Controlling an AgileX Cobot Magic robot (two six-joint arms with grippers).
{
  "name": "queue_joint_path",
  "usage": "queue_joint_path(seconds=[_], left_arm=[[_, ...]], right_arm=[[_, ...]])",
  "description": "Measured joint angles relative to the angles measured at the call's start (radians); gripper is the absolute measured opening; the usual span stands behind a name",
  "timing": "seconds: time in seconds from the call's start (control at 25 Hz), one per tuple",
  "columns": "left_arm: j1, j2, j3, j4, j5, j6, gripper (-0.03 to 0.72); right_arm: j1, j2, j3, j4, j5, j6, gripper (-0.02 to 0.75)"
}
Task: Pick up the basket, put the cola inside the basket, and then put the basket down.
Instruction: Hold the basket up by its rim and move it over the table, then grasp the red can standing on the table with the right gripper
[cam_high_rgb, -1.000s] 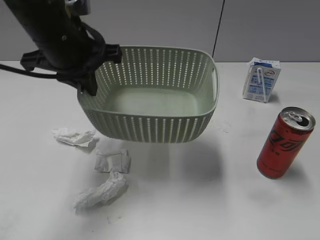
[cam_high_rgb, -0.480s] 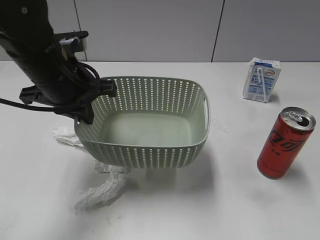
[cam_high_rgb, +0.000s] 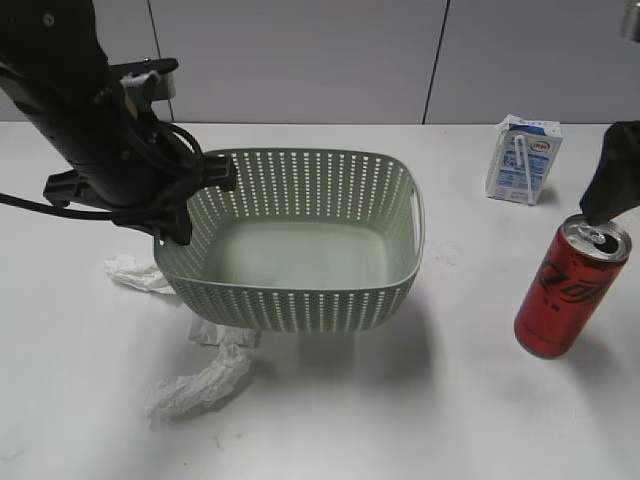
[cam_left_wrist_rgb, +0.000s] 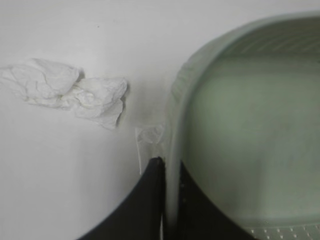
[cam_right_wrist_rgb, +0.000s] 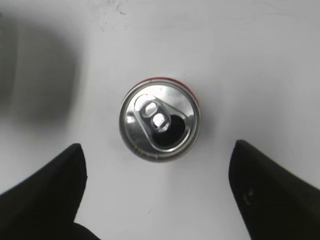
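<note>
The sage-green basket (cam_high_rgb: 300, 240) hangs just above the table at centre-left, held by its left rim. My left gripper (cam_high_rgb: 180, 215) is shut on that rim; in the left wrist view its fingers (cam_left_wrist_rgb: 170, 172) pinch the basket wall (cam_left_wrist_rgb: 240, 125). The cola (cam_high_rgb: 570, 285), a red can with an opened silver top, stands upright at the right. My right gripper (cam_high_rgb: 610, 180) is open and hovers right above it; the right wrist view looks straight down on the can top (cam_right_wrist_rgb: 160, 120), with the two fingers (cam_right_wrist_rgb: 157, 150) spread wide on either side.
A small white-and-blue drink carton (cam_high_rgb: 523, 160) stands at the back right. Crumpled white tissues (cam_high_rgb: 200, 380) lie left of and below the basket, one shows in the left wrist view (cam_left_wrist_rgb: 70, 92). A grey wall runs behind the white table.
The basket came down from a raised, tilted position to just above the table and then held nearly still. My right gripper has entered the view above the cola.
</note>
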Motion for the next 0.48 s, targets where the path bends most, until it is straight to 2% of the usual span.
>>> queue_joint_path(seconds=[0.48], left_arm=[[0.000, 0.000, 0.000, 0.000, -0.004, 0.000, -0.003]], right_arm=[[0.001, 0.173, -0.004, -0.032, -0.136, 0.063, 0.675]])
